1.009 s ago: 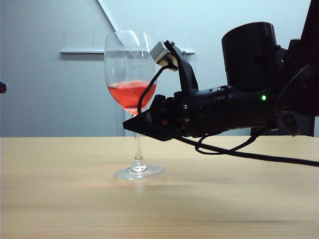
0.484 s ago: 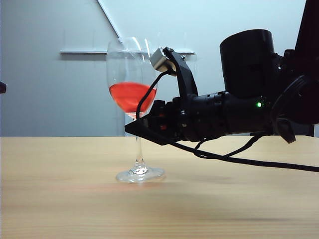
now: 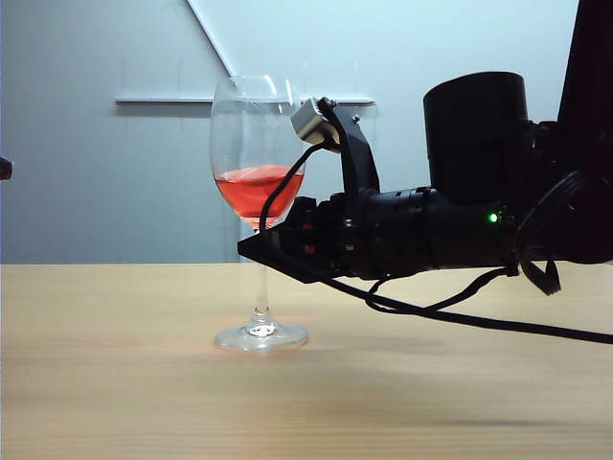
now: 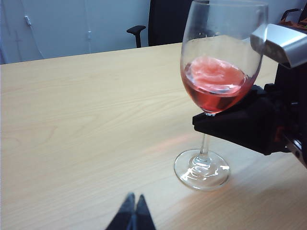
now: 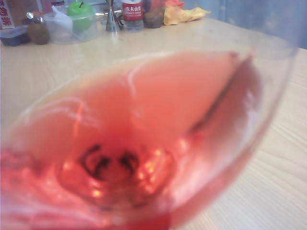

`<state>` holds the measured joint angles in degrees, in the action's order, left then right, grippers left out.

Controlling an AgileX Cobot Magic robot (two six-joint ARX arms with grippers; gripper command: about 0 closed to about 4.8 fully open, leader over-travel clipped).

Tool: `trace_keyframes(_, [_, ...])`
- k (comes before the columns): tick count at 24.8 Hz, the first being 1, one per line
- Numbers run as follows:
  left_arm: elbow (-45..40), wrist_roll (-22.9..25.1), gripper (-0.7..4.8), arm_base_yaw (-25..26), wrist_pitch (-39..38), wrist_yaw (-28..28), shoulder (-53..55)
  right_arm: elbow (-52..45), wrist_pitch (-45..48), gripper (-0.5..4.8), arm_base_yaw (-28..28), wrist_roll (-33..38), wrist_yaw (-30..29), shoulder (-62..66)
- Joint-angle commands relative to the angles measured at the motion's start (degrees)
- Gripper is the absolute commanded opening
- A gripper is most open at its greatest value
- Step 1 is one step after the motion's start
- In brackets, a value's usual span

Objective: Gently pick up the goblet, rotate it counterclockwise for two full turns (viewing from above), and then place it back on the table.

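The goblet (image 3: 257, 206), its foot on or just above the table (image 3: 115, 383), was held at the stem by the closed right gripper (image 3: 251, 245), while the left gripper (image 4: 133, 213) was kept shut nearby; a gentle release was judged next.

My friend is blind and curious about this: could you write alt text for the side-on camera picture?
A clear goblet part-filled with red liquid stands on a pale wooden table, its stem gripped just under the bowl by the black right gripper, which reaches in level from the right. A grey wall lies behind.
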<state>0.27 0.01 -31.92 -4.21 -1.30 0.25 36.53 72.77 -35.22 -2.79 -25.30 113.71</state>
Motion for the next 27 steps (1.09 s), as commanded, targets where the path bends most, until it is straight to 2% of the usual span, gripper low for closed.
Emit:
trace_keyframes(1, [0.22, 0.00, -0.05, 0.04, 0.00, 0.02, 0.09, 0.31, 1.70, 0.66, -0.13, 0.39, 0.44, -0.33])
trace_keyframes(5, [0.22, 0.00, -0.05, 0.04, 0.00, 0.02, 0.09, 0.28, 1.70, 0.84, -0.15, 0.42, 1.18, -0.33])
trace_keyframes(7, [0.22, 0.00, -0.05, 0.04, 0.00, 0.02, 0.09, 0.28, 1.68, 1.63, -0.11, 0.39, 1.25, -0.33])
trace_keyframes(9, [0.22, 0.00, -0.05, 0.04, 0.00, 0.02, 0.09, 0.26, 1.66, 1.87, -0.07, 0.39, 1.20, -0.33])
trace_keyframes(12, [0.22, 0.00, -0.05, 0.04, 0.00, 0.02, 0.09, -0.04, 1.77, 2.58, -0.07, 0.39, 1.18, -0.37])
trace_keyframes(16, [0.22, 0.00, -0.05, 0.04, 0.00, 0.02, 0.09, -1.18, 2.21, 2.86, -0.07, 0.35, 1.20, -0.46])
trace_keyframes(19, [0.22, 0.00, -0.05, 0.04, 0.00, 0.02, 0.09, -2.25, 2.58, 3.45, 0.15, 0.04, 1.22, -0.81])
trace_keyframes(22, [0.22, 0.00, -0.05, 0.04, 0.02, 0.02, 0.09, -4.15, 2.84, 3.62, 0.61, -0.02, 2.64, -2.03])
trace_keyframes(25, [0.24, 0.00, -0.05, 0.13, -0.02, 0.02, 0.09, -7.13, 2.80, 4.65, 1.51, 0.00, 6.19, -4.57])
trace_keyframes(27, [0.24, 0.00, -0.05, 0.57, 0.00, 0.04, 0.09, -10.67, 2.75, 4.79, 2.25, 0.02, 6.23, -7.87])
